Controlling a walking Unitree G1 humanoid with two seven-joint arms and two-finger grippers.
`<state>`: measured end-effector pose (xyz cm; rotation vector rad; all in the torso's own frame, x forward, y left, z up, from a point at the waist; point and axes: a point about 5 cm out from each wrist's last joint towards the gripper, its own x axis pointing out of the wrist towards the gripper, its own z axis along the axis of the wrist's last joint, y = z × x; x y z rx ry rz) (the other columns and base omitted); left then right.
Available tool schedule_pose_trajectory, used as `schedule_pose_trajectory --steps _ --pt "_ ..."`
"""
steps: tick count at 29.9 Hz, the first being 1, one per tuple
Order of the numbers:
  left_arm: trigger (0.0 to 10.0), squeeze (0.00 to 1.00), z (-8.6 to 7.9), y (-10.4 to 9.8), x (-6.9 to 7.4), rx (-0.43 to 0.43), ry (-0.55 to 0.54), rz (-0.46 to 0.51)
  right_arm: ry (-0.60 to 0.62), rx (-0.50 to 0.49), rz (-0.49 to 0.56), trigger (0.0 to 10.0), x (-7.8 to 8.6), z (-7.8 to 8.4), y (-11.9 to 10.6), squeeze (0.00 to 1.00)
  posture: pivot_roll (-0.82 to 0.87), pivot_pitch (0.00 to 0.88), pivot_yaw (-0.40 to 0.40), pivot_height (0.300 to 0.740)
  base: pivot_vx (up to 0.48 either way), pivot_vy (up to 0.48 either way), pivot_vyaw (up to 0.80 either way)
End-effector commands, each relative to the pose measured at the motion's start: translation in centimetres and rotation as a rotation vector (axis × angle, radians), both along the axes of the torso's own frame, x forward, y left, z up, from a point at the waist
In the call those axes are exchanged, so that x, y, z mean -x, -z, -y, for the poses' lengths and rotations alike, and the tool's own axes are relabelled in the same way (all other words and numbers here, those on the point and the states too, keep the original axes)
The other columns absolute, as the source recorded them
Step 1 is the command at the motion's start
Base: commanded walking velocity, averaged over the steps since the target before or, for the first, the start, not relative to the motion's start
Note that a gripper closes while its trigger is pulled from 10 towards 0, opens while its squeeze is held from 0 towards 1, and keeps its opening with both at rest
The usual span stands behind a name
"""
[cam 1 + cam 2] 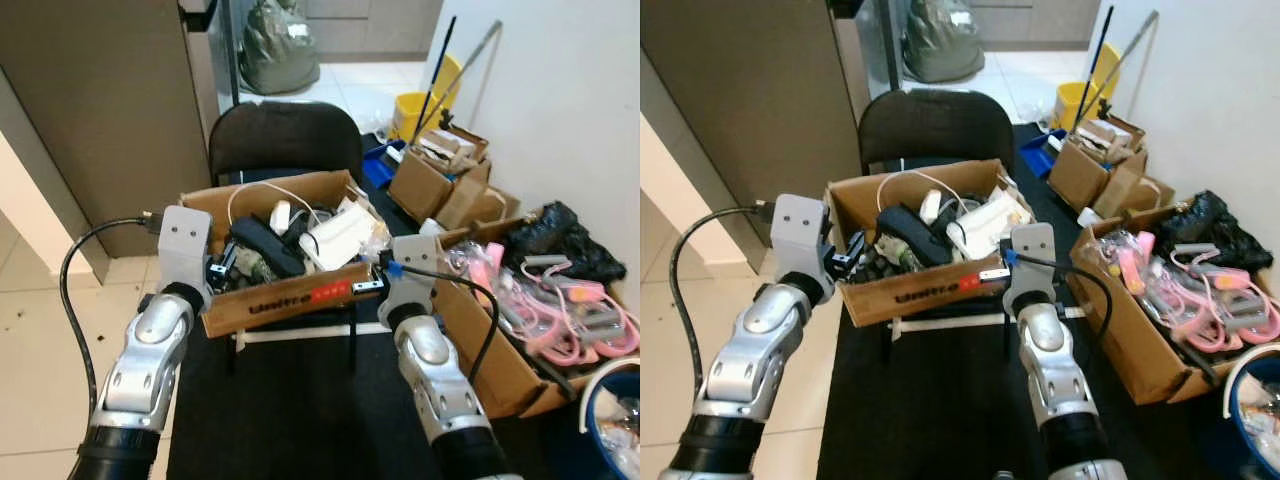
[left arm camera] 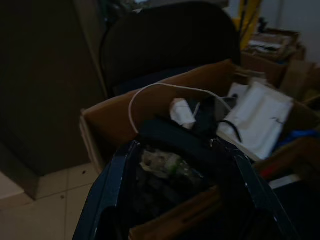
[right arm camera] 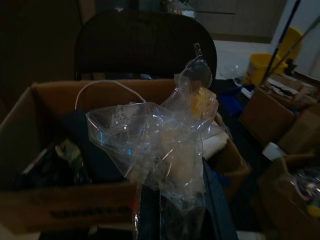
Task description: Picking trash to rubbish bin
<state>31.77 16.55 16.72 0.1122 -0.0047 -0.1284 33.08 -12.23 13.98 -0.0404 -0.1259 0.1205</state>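
A crumpled clear plastic wrapper (image 3: 160, 140) stands up between the fingers of my right gripper (image 3: 180, 205), which is shut on it at the right front corner of a cardboard box (image 1: 290, 297). The box rests on a black chair (image 1: 285, 135) and holds cables, a white packet and dark items. My left gripper (image 1: 222, 268) is open at the box's left front corner, its fingers (image 2: 112, 185) spread over the dark clutter inside. A blue bin (image 1: 612, 420) with a white rim stands on the floor at the far right, near my feet.
A larger cardboard box (image 1: 500, 365) full of pink items sits on the floor to the right, with a black bag (image 1: 560, 235) in the back of it. More boxes (image 1: 425, 180) and a yellow mop bucket (image 1: 425, 105) stand by the wall. A black mat (image 1: 300, 420) covers the floor below.
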Motion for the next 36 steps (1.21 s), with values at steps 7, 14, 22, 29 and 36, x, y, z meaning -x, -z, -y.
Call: schedule_pose_trajectory --steps 7,14,22,29,36 --pt "10.0 0.00 0.01 0.02 -0.02 -0.015 0.004 -0.002 -0.006 0.038 -0.030 10.0 -0.03 0.21 0.73 0.00 0.00 0.133 0.016 0.740 0.399 0.000 0.23" --pt "10.0 0.00 -0.05 -0.07 -0.04 -0.019 0.003 0.001 0.013 0.008 -0.023 10.0 -0.14 0.38 0.61 0.00 0.00 0.132 0.016 0.740 0.401 0.000 0.57" --pt "10.0 0.00 -0.09 -0.09 -0.04 -0.023 0.003 0.001 0.013 0.014 -0.023 10.0 -0.21 0.37 0.64 0.00 0.01 0.133 0.016 0.740 0.401 0.000 0.00" --pt "10.0 0.00 -0.10 -0.07 -0.02 -0.026 0.006 0.000 0.033 0.011 -0.020 10.0 -0.29 0.52 0.59 0.00 0.01 0.135 0.017 0.740 0.400 0.000 0.00" --pt "10.0 0.00 0.26 0.13 0.04 -0.028 0.044 -0.016 0.041 0.013 -0.018 10.0 -0.45 0.58 0.57 0.00 0.01 0.139 0.017 0.740 0.251 0.000 0.00"
